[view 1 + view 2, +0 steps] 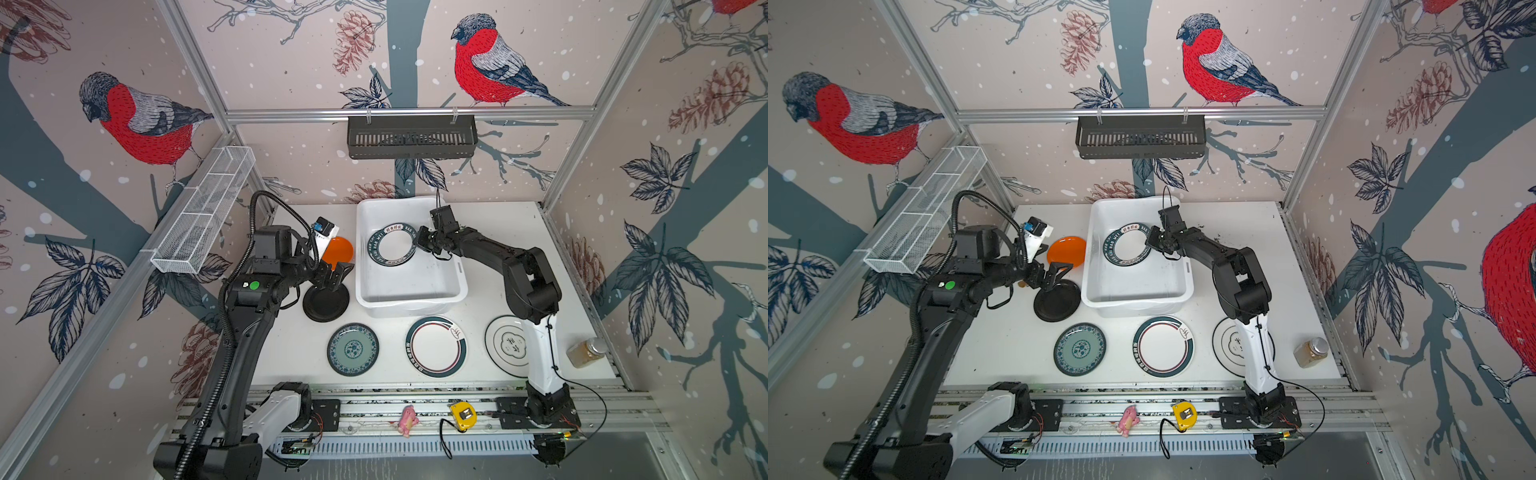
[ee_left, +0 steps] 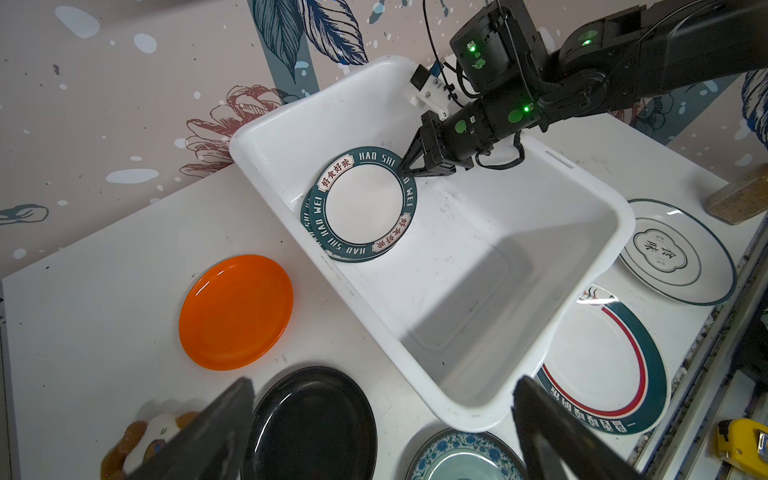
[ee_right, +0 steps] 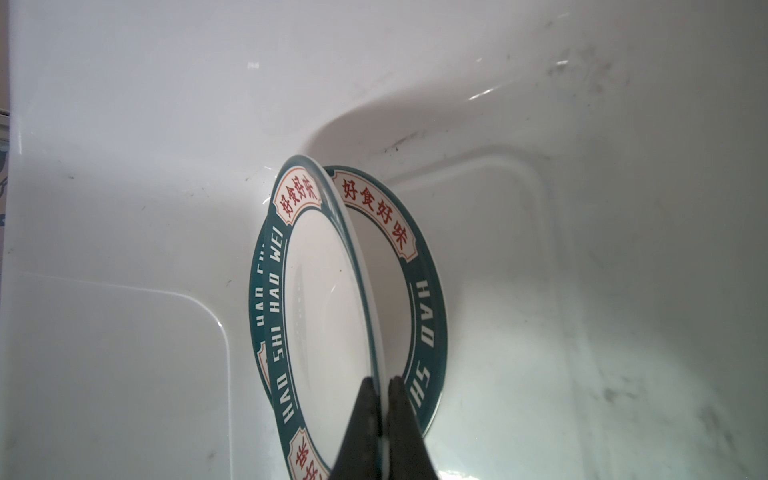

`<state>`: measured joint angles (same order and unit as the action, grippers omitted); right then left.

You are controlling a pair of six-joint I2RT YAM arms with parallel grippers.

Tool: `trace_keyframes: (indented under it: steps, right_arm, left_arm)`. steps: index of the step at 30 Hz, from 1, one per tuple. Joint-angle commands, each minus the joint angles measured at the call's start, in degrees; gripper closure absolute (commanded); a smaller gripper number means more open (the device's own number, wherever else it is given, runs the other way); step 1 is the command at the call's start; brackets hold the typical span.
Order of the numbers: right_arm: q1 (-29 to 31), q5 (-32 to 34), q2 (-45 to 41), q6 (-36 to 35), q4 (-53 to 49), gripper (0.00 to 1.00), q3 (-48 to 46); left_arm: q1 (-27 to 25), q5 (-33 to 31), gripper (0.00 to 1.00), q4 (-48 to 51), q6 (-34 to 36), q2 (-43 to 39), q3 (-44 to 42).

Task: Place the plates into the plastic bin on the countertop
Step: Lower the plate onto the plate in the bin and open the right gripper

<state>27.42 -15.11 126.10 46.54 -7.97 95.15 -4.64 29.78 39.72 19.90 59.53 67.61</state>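
Right wrist view: the right end effector (image 3: 380,384), at lower centre, is clamped on the rim of a teal-banded plate (image 3: 324,316), tilted over a matching plate (image 3: 415,266) in the plastic bin (image 3: 124,124). In a top view the left end effector (image 1: 336,277) gapes wide and empty over the black plate (image 1: 326,305) on the table (image 1: 291,357), left of centre.

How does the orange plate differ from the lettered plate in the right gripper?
The orange plate is plain; the lettered plate is white with a dark green band. The orange plate lies flat on the countertop beside the plastic bin; the lettered plate is inside it, tilted over a matching plate. Nothing touches the orange plate; the right gripper pinches the lettered plate's rim. Both are round.
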Motion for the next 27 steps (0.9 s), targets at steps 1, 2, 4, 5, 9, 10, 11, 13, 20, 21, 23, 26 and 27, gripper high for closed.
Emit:
trace_keyframes:
  steps: [1, 2, 4, 5, 9, 10, 11, 13, 20, 21, 23, 26, 27]
  right_arm:
    - [-0.01, 0.35, 0.68, -0.14, -0.12, 0.92, 0.65]
    - [-0.03, 0.35, 0.72, -0.22, -0.2, 0.91, 0.72]
    - [-0.1, 0.44, 1.1, -0.31, -0.75, 0.91, 1.04]
    - [-0.09, 0.51, 1.19, -0.31, -1.01, 0.9, 1.21]
    - [-0.18, 0.7, 1.83, -0.49, -1.79, 0.86, 1.62]
    - [-0.19, 0.71, 2.03, -0.49, -2.0, 0.86, 1.83]
    - [-0.24, 0.79, 2.11, -0.49, -2.13, 0.85, 1.84]
    - [-0.31, 0.88, 2.47, -0.67, -2.53, 0.83, 2.12]
    - [-0.28, 0.92, 3.52, -1.04, -4.06, 0.77, 3.26]
    - [-0.26, 0.96, 3.48, -1.1, -4.2, 0.75, 3.37]
    - [-0.27, 1.13, 3.53, -1.32, -4.59, 0.74, 3.54]
    - [-0.28, 1.29, 3.61, -1.71, -5.42, 0.73, 4.02]
    - [-0.27, 1.31, 3.72, -1.87, -5.71, 0.73, 4.29]
  left_arm:
    - [0.01, 0.62, 0.04, 0.27, 1.34, -0.2, -0.11]
    - [-0.04, 0.63, 0.03, 0.38, 1.37, -0.25, -0.11]
    - [-0.04, 0.78, 0.04, 0.39, 1.37, -0.38, -0.04]
    - [-0.01, 0.76, 0.04, 0.41, 1.37, -0.38, -0.02]
    - [-0.01, 0.89, 0.04, 0.46, 1.46, -0.46, 0.22]
    - [-0.01, 0.94, 0.04, 0.51, 1.45, -0.46, 0.22]
    - [-0.08, 0.98, 0.04, 0.53, 1.46, -0.57, 0.19]
    - [-0.01, 0.95, 0.04, 0.61, 1.46, -0.62, 0.2]
    - [-0.01, 0.71, 0.04, 1.16, 2.16, -0.73, 0.28]
    - [-0.01, 0.71, 0.03, 1.1, 2.16, -0.64, 0.28]
    - [-0.03, 0.83, 0.04, 1.06, 2.07, -0.68, 0.26]
    - [-0.02, 1.03, 0.03, 0.85, 2.07, -0.38, 0.34]
    - [-0.01, 1.12, 0.04, 0.88, 2.07, -0.31, 0.36]
